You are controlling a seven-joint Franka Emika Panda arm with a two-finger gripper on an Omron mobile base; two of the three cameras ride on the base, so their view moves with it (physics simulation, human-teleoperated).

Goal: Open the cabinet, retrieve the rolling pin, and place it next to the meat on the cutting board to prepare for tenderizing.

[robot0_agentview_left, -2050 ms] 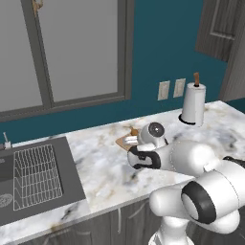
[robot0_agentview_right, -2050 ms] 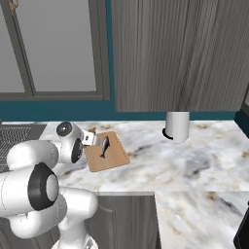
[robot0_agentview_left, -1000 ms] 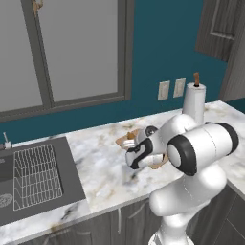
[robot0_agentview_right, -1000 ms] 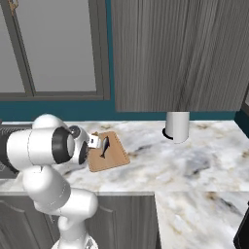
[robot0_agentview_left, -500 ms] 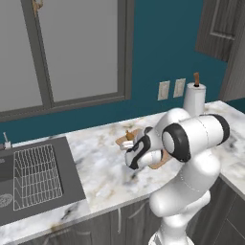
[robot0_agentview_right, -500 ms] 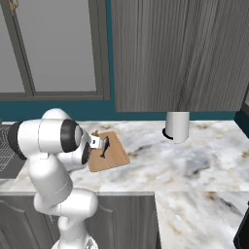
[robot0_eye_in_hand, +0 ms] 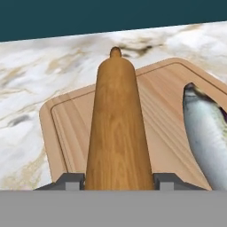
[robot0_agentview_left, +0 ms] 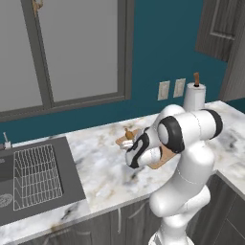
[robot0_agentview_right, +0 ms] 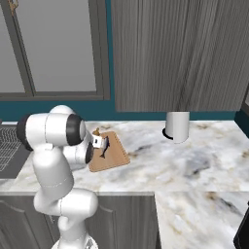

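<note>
We've got an orange-tan wooden rolling pin [robot0_eye_in_hand: 116,133] with smooth, clearly visible grain, over a pale wooden cutting board [robot0_eye_in_hand: 66,128] that looks matt and finely lined. The silvery grey fish [robot0_eye_in_hand: 208,133] next to it looks slick with a slight sheen, and the white-and-grey marble counter [robot0_agentview_right: 194,160] looks polished, while the dark grey wood-grain cabinet [robot0_agentview_right: 180,53] looks matt and streaky.

Marble counter [robot0_agentview_right: 194,160], white veined with grey and tan, running along the teal wall. Carried 1 wooden cutting board [robot0_eye_in_hand: 164,115] near the arm, with 1 silvery fish [robot0_eye_in_hand: 208,133] on it. Held 1 paper towel roll [robot0_agentview_right: 177,126] upright toward the back. Had 1 dark sink [robot0_agentview_left: 28,177] set in at the left.
</note>
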